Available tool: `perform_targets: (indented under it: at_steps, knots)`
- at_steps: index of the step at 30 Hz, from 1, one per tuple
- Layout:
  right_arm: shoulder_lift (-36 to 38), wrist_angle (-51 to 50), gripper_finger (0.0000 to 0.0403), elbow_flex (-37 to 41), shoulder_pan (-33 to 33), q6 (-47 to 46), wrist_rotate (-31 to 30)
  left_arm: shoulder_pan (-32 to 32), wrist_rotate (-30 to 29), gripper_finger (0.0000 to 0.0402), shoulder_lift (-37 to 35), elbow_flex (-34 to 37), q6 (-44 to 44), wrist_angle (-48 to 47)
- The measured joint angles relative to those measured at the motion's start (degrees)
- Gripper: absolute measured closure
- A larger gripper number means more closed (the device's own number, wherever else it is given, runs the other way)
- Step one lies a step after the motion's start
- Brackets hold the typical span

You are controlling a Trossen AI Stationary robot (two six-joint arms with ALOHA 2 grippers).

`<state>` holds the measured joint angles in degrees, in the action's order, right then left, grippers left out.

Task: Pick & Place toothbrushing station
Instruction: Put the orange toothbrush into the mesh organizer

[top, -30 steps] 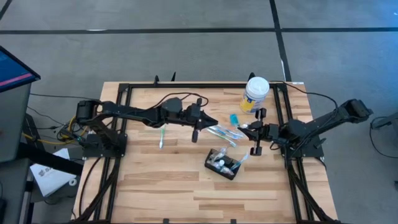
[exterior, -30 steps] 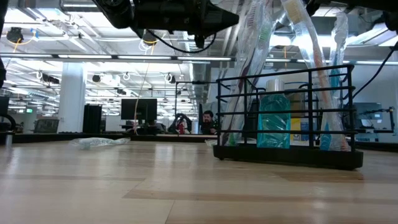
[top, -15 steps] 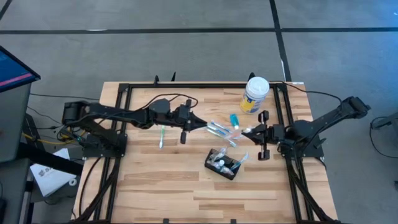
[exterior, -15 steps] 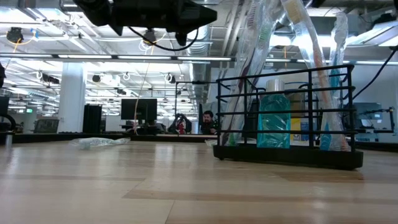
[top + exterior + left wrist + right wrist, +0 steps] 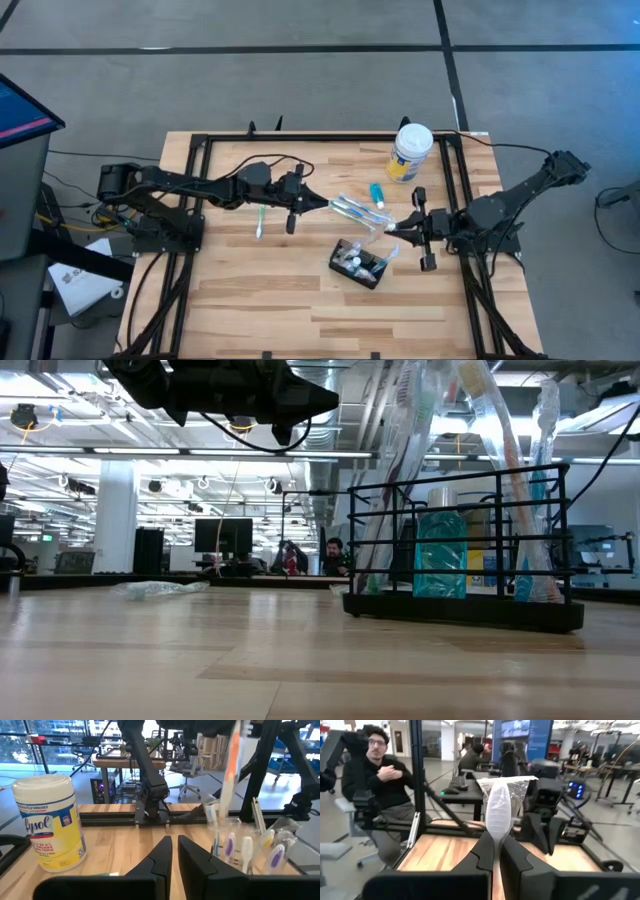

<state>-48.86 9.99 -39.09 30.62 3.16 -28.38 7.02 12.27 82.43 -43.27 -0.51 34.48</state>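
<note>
Pinched shut on a wrapped toothbrush (image 5: 498, 815), your right gripper (image 5: 392, 230) has swung toward the toothbrushing station (image 5: 361, 263) — your left gripper (image 5: 322, 206), closed and empty, has pulled back — so insertion looks next

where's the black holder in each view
High: holder below table centre, between the two arms.
Low: holder at right, standing on the wood, packed brushes sticking up.
Left wrist: its brushes show at right, past the gripper.
Right wrist: not in it.
Shared landmark: wipes tub, at left in the left wrist view.
</note>
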Motion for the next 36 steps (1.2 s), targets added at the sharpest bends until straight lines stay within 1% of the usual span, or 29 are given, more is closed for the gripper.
perform_targets:
  at_steps: [3, 18, 27, 36]
  knots:
    - [0.1, -1.7, 0.0402, -0.5, 1.1, -0.6, -0.1, 0.0, 0.0, 0.0380, 0.0, 0.0, -1.5, 0.1]
    - [-1.2, -6.2, 0.0402, -0.5, 4.8, -8.6, -0.2, -1.3, 0.0, 0.0380, 0.0, 0.0, -1.5, 0.1]
    - [-4.5, -8.3, 0.0401, -0.5, 5.0, -13.4, -0.2, -1.5, 0.0, 0.0380, 0.1, 0.0, -1.5, 0.1]
    - [-6.8, -9.0, 0.0400, -0.5, 6.5, -14.8, -0.6, -1.5, 0.0, 0.0380, 0.1, 0.0, -1.5, 0.1]
